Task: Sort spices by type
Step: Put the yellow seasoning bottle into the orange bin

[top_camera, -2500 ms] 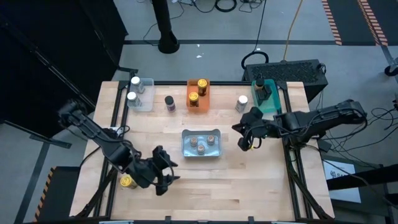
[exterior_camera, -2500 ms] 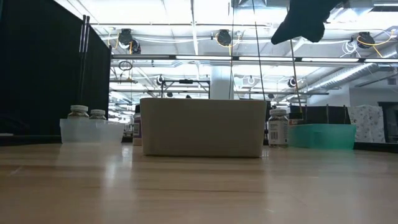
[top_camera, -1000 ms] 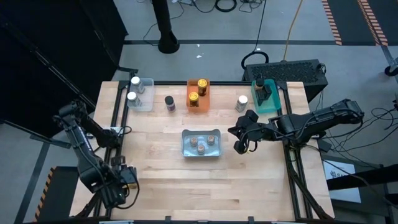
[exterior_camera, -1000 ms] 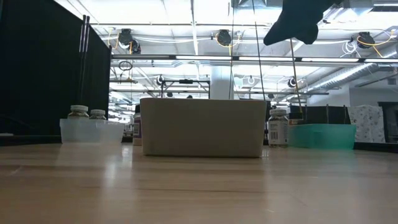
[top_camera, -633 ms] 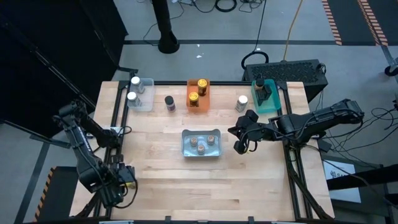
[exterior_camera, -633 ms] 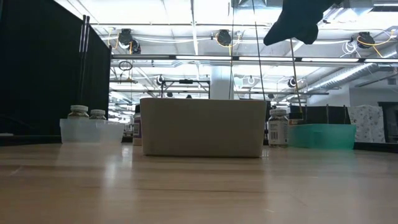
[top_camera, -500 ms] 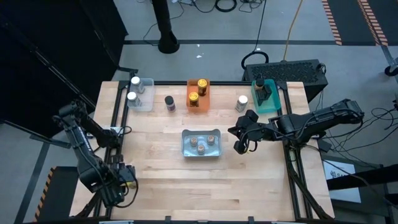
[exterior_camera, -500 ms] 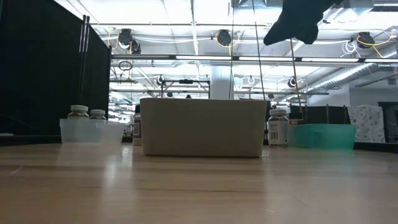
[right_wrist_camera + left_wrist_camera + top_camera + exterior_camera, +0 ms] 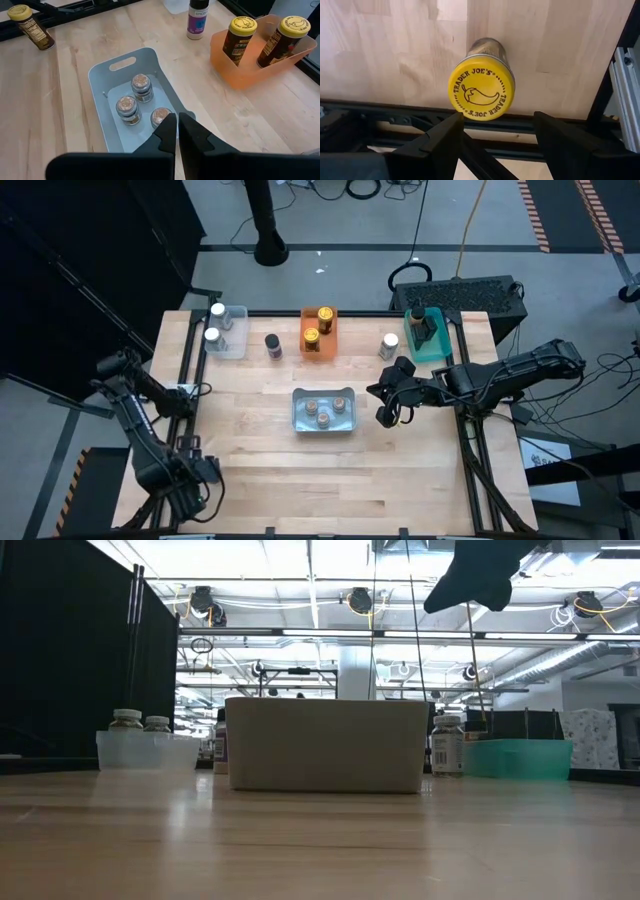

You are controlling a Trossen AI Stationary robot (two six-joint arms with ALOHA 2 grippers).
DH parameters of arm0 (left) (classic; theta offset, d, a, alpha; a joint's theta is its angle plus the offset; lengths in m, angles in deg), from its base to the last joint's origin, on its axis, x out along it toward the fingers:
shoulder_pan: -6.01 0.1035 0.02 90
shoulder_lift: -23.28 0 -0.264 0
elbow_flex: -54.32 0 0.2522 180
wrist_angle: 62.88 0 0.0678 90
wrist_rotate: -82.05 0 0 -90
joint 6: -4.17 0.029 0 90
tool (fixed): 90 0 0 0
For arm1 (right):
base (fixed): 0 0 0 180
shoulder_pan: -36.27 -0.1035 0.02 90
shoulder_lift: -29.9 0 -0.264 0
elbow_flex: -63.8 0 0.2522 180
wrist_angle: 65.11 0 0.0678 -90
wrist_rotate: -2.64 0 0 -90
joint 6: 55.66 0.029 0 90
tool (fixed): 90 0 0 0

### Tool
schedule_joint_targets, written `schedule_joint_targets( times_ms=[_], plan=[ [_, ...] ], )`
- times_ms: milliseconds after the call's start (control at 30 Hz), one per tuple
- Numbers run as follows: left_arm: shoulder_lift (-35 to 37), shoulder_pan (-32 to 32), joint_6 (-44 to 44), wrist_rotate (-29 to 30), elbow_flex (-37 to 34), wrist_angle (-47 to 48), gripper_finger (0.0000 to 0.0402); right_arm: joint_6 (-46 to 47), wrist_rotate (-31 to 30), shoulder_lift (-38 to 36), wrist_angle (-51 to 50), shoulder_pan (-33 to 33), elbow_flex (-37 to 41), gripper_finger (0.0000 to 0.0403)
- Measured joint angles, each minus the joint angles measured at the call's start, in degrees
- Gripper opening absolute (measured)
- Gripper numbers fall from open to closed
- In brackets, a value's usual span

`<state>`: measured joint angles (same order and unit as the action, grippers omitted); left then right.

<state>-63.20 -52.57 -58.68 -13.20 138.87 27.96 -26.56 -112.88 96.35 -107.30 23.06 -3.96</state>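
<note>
A spice jar with a yellow lid (image 9: 481, 93) stands on the wood at the table's near-left corner, close to the edge. My left gripper (image 9: 499, 121) is open, above the jar, touching nothing. In the high view my left gripper (image 9: 195, 477) covers this jar. The right wrist view shows the same jar (image 9: 30, 27) far off. My right gripper (image 9: 386, 416) is shut and empty. It hovers just right of the grey-blue bin (image 9: 300, 420), which holds three brown-lidded jars (image 9: 135, 97).
Along the far side stand a clear bin (image 9: 236, 348) with two white-lidded jars, a purple-labelled jar (image 9: 273, 345), an orange bin (image 9: 318, 352) with two gold-lidded jars, a white-lidded jar (image 9: 389, 345) and a teal bin (image 9: 436, 352) with a dark jar. Bare wood lies near.
My left gripper has moved well to the left, to the near-left corner, and it now covers the yellow-lidded jar in the high view. The right arm has kept still.
</note>
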Motion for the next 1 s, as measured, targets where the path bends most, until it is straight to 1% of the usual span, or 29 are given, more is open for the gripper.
schedule_joint_targets(
  times_ms=[67,533,600,700,800,1000],
  plan=[
    [0.00,0.00,-1.23,-0.53,0.00,0.27,0.0247,0.00,0.00,0.00,-0.02,0.00,0.00,0.0000],
    [0.39,0.50,-1.34,-1.14,0.70,-0.21,0.0250,-0.02,-0.17,0.00,-0.02,0.00,0.00,0.0000],
    [0.39,0.50,-1.37,-1.17,0.70,-0.24,0.0259,-0.02,-0.19,0.00,-0.02,0.00,0.00,0.0000],
    [0.39,1.02,-1.42,-1.06,0.72,-0.15,0.0283,-0.02,-0.24,0.00,-0.02,-0.01,0.00,0.0000],
    [0.39,1.74,-2.84,0.81,0.74,0.59,0.0304,-0.24,-0.24,0.00,-0.02,0.00,0.00,0.0000],
    [0.39,2.82,-2.82,0.01,0.76,0.19,0.0311,-0.44,-0.24,0.00,-0.04,0.00,0.00,0.0000]
  ],
)
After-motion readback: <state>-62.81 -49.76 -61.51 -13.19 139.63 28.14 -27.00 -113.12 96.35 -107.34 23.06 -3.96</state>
